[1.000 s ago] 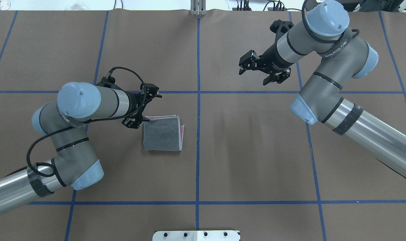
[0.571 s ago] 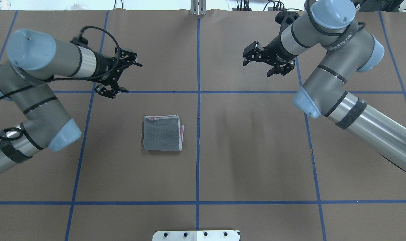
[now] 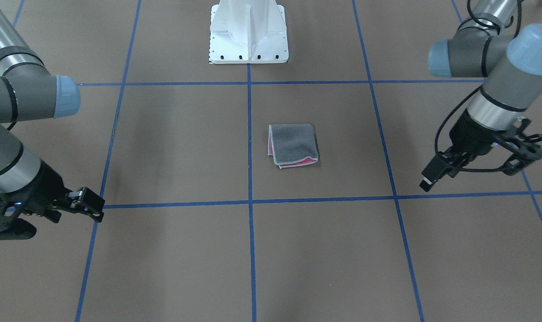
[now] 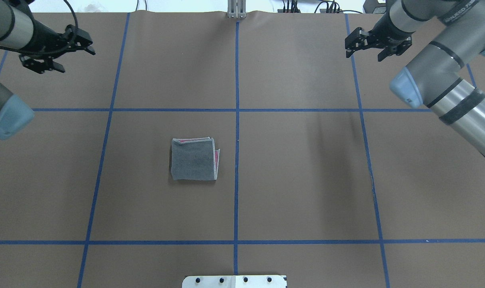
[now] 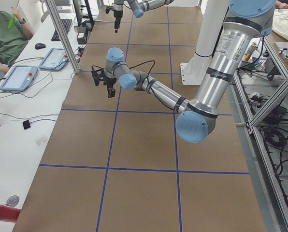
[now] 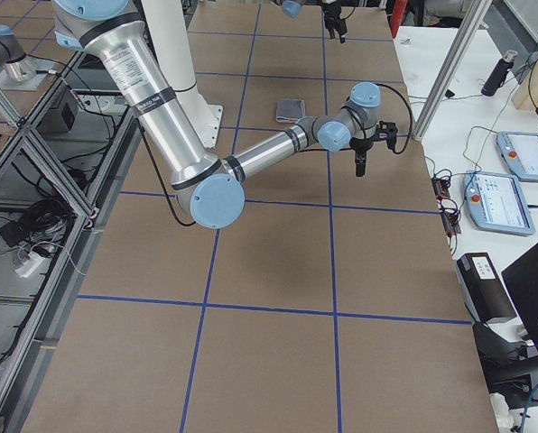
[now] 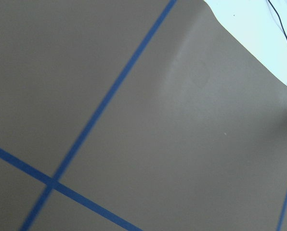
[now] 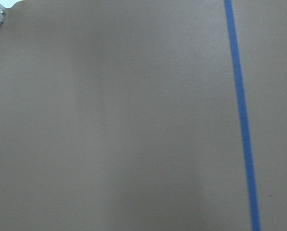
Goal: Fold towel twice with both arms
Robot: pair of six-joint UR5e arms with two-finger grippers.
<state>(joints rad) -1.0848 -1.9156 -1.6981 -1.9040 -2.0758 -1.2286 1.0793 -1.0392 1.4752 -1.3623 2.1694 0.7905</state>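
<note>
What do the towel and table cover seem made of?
The towel: soft napped cloth, likely terry or microfibre, matte grey with pink showing under a pale stitched edge. The table cover: seemingly brown paper or thin matte sheet, rippled at its far edge.

1. The table [image 4: 306, 180] is covered with a brown sheet that ripples slightly at its 12 o'clock edge in the overhead view
2. Stuck flat on it are blue tape lines [image 4: 236, 110], marking a grid of large squares
3. The towel [image 4: 193, 160] lies on it folded small, grey face up, about 7 o'clock from the upper middle tape crossing, touching no line
4. Pink layers peek out along its 12 and 3 o'clock edges
5. The white pedestal base [image 4: 234, 281] stands on the table at 6 o'clock
</note>
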